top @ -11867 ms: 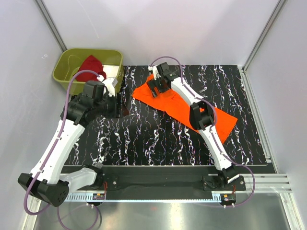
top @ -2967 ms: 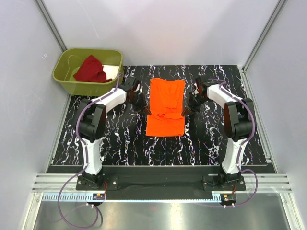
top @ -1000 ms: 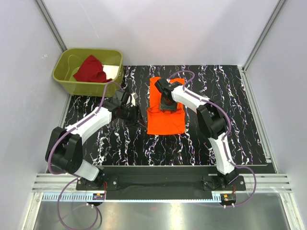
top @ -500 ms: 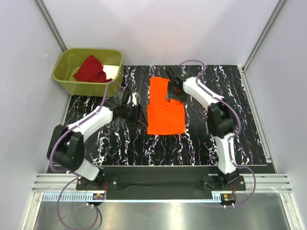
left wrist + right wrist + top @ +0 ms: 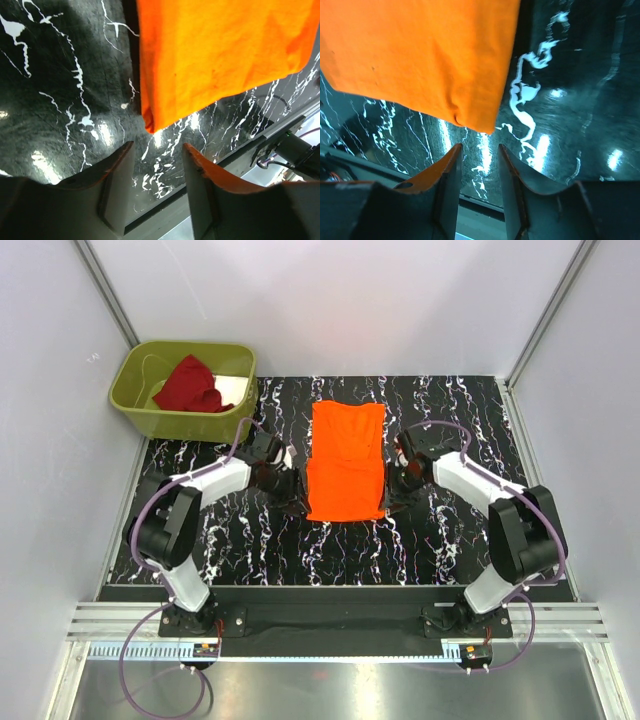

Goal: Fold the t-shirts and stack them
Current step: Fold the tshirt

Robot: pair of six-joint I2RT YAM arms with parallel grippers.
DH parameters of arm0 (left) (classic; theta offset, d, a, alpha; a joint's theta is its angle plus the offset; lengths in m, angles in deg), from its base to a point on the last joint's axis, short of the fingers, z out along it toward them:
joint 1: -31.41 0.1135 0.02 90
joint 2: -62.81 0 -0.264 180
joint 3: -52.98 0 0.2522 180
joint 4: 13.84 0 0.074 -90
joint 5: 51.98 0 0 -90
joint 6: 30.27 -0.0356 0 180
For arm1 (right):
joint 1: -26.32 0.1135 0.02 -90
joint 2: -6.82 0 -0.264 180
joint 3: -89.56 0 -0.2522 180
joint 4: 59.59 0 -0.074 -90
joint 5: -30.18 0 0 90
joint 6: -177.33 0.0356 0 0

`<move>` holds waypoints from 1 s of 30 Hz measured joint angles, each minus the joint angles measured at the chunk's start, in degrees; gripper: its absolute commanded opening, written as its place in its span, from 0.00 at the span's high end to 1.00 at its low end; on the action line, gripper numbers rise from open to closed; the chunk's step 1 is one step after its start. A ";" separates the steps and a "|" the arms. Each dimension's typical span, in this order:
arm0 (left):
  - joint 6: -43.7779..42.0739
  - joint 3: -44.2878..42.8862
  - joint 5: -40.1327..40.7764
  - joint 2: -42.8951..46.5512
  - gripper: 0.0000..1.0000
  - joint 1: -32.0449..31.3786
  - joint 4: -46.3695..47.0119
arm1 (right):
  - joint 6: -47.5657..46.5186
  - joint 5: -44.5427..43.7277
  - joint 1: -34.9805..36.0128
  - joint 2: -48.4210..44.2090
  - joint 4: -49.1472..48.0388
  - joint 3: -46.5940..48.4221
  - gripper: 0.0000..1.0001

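Observation:
The bright orange t-shirt (image 5: 346, 462) lies flat as a long, narrow folded rectangle in the middle of the black marbled mat (image 5: 250, 550). The dark red t-shirt (image 5: 190, 385) is crumpled inside the olive-green bin. My left gripper (image 5: 288, 492) is low beside the orange shirt's near left corner. In the left wrist view the left gripper (image 5: 158, 147) is open and empty, just short of the orange t-shirt (image 5: 220, 45). My right gripper (image 5: 394, 495) mirrors it at the near right corner. In the right wrist view the right gripper (image 5: 479, 147) is open and empty, close to the orange t-shirt (image 5: 420, 50).
The olive-green bin (image 5: 130, 405) stands at the back left, off the mat's corner. White walls with metal posts close in the back and sides. A metal rail (image 5: 330, 622) carrying both arm bases runs along the near edge.
My right gripper has left the top of the orange shirt and swung down to its near right corner. The left gripper has shifted slightly towards the near left corner. The shirt now lies smoother.

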 measured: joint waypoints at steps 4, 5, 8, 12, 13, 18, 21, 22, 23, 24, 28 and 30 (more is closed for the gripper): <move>0.31 0.00 0.02 -1.46 0.57 0.00 0.83 | -1.27 3.76 0.11 1.92 -2.71 -2.45 0.57; 0.35 0.00 0.02 -1.73 0.57 0.00 0.90 | -1.51 4.20 0.11 2.38 -3.32 -2.78 0.58; 0.57 0.02 0.00 -2.14 0.58 0.00 1.18 | -2.01 4.72 0.11 3.17 -4.63 -3.45 0.58; 0.76 0.02 -0.28 -2.89 0.59 0.00 2.45 | -2.64 4.28 0.11 3.26 -5.35 -3.78 0.59; 0.81 0.02 -0.44 -3.28 0.59 0.00 2.69 | -2.75 4.13 0.11 3.26 -5.42 -3.78 0.59; 1.20 0.02 -1.14 -4.83 0.58 0.00 3.48 | -3.32 2.67 0.11 3.76 -5.44 -3.78 0.64; 1.44 0.00 -1.55 -5.27 0.58 0.00 3.85 | -3.48 2.27 0.11 4.33 -5.53 -3.78 0.66; 1.66 0.00 -1.70 -5.38 0.58 -0.04 3.89 | -3.50 2.16 0.15 4.37 -5.60 -3.78 0.66; 1.75 0.00 -1.79 -5.46 0.59 -0.13 3.89 | -3.50 2.12 0.17 4.42 -5.68 -3.78 0.66; 1.92 0.00 -1.92 -5.57 0.60 -0.20 3.91 | -3.52 2.10 0.17 4.48 -5.75 -3.78 0.64; 2.99 0.02 -3.08 -5.95 0.64 -0.42 5.09 | -3.67 2.12 0.17 4.74 -5.92 -3.78 0.63; 3.54 0.02 -3.45 -6.23 0.72 -0.48 5.75 | -3.67 2.14 0.17 4.83 -6.21 -3.78 0.64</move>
